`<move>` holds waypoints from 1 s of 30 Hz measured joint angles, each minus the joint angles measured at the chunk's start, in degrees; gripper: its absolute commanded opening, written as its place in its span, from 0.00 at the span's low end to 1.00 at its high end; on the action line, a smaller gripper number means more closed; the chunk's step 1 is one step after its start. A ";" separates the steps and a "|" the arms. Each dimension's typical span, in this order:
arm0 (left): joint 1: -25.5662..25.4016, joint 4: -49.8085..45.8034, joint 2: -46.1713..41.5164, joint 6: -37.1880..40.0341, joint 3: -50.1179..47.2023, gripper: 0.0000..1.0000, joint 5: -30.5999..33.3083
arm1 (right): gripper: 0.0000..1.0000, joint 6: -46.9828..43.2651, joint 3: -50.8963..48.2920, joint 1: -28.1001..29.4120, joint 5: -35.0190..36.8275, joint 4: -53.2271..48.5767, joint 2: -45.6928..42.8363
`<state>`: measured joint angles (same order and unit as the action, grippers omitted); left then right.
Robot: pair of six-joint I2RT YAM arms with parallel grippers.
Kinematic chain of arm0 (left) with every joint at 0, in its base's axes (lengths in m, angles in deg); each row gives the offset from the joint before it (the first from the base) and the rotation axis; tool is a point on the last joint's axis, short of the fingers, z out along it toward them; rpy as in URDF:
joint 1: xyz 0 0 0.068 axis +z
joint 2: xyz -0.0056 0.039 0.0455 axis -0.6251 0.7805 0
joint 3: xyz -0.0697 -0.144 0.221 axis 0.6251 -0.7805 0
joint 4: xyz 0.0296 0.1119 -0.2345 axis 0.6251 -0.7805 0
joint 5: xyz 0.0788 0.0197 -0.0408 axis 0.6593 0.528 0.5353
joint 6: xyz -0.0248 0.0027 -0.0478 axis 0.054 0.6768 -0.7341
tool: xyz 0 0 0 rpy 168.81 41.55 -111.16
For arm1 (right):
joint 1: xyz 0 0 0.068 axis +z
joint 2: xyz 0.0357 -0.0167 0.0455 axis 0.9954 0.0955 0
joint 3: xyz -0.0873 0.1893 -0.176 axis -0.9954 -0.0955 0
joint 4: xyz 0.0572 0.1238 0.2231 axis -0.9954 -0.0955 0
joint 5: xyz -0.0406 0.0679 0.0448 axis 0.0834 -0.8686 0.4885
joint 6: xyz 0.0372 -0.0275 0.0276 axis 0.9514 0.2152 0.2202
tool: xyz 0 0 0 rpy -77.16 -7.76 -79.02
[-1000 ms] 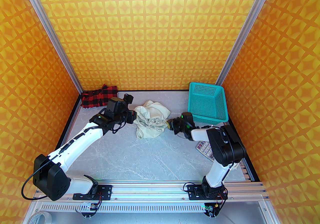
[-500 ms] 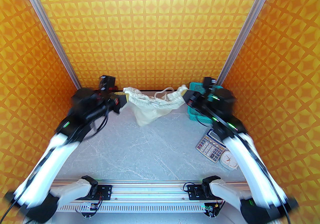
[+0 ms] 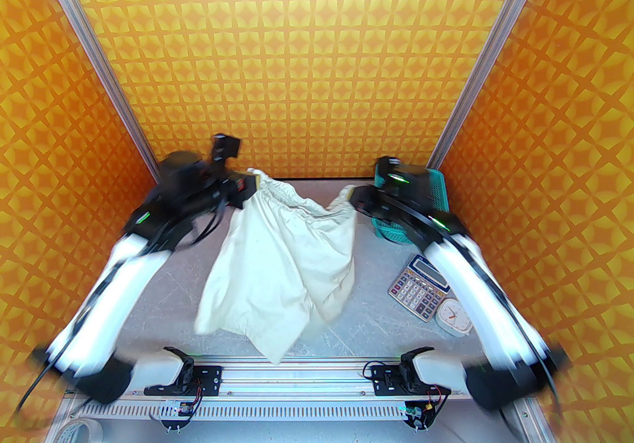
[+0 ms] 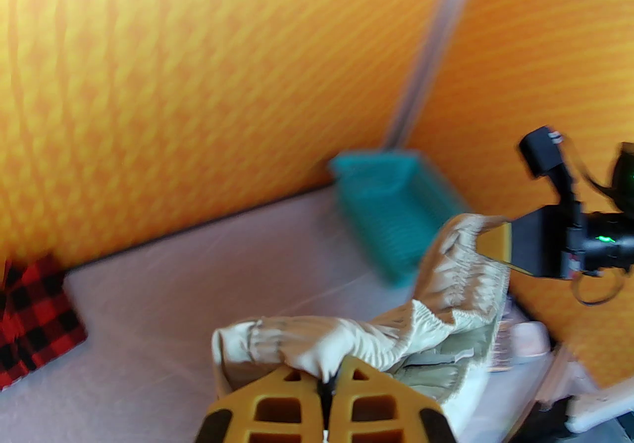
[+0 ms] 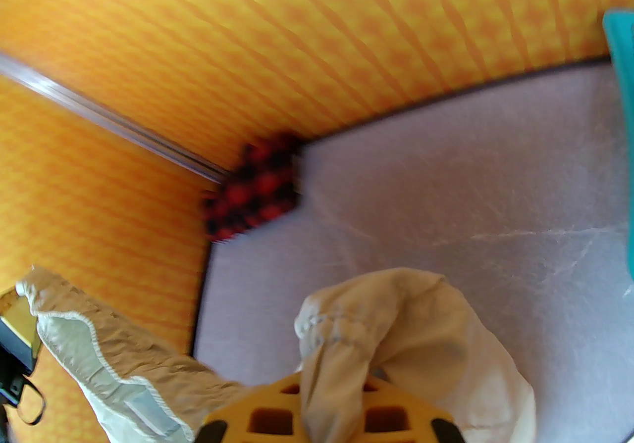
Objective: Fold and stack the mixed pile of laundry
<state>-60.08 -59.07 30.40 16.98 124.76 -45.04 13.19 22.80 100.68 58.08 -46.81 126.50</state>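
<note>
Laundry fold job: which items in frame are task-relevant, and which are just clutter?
Job:
- cream garment, lifted off the table
- red-and-black checked shirt, back left corner

Lying about:
- teal basket
- calculator
- small clock

we'd call this a robot lab test cell, printed orange backdrop panels [image 3: 317, 60] boxing in three sides, aluminium extrusion posts [image 3: 93, 55] at the corners, white robot arms [image 3: 124, 272] bolted to a slotted rail [image 3: 297, 372], exposed wiring and little boards [image 3: 177, 410] beside it, marble-look tabletop [image 3: 369, 329]
</note>
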 measured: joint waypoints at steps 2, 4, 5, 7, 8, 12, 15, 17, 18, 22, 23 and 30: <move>1.75 0.83 6.45 0.87 3.63 0.00 0.37 | 0.00 -0.07 4.17 0.50 1.42 1.53 5.44; 3.37 1.73 12.33 1.51 8.72 0.00 0.68 | 0.00 -0.26 10.58 0.76 3.32 2.43 9.90; 4.00 1.99 14.69 1.66 11.74 0.00 0.72 | 0.00 -0.48 13.73 0.76 4.09 2.80 11.34; 5.16 2.47 19.56 1.84 20.28 0.00 0.72 | 0.00 -0.94 20.46 0.74 5.40 3.58 13.35; 5.49 2.78 20.94 1.92 23.74 0.00 0.72 | 0.00 -1.16 22.95 0.74 5.90 4.17 13.62; 6.08 5.51 19.56 1.88 30.16 0.00 0.33 | 0.00 -1.99 28.65 0.70 6.93 7.61 11.65; 5.90 9.64 10.54 1.22 21.24 0.00 -0.83 | 0.00 -1.97 22.99 0.70 6.86 10.93 6.25; 5.86 12.72 1.46 0.04 8.96 0.00 -1.36 | 0.00 -1.25 13.92 0.70 6.78 13.68 0.63; 5.86 14.01 -2.93 -0.68 2.80 0.00 -1.57 | 0.00 -0.57 7.78 0.72 6.54 15.26 -2.67; 5.79 18.25 -19.82 -5.42 -25.94 0.15 -2.45 | 0.22 3.80 -19.10 0.85 5.18 21.46 -14.34; 5.70 18.71 -22.93 -6.67 -32.13 0.30 -2.64 | 0.31 5.31 -26.25 0.98 4.66 22.91 -16.81; 5.88 10.14 -44.44 -17.64 -69.85 0.72 -1.25 | 0.63 10.99 -62.27 0.85 5.20 13.31 -37.31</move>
<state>-54.20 -48.93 -14.03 -0.66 54.91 -46.28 24.18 -39.47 101.53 63.28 -33.50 89.19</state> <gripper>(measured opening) 0.737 0.611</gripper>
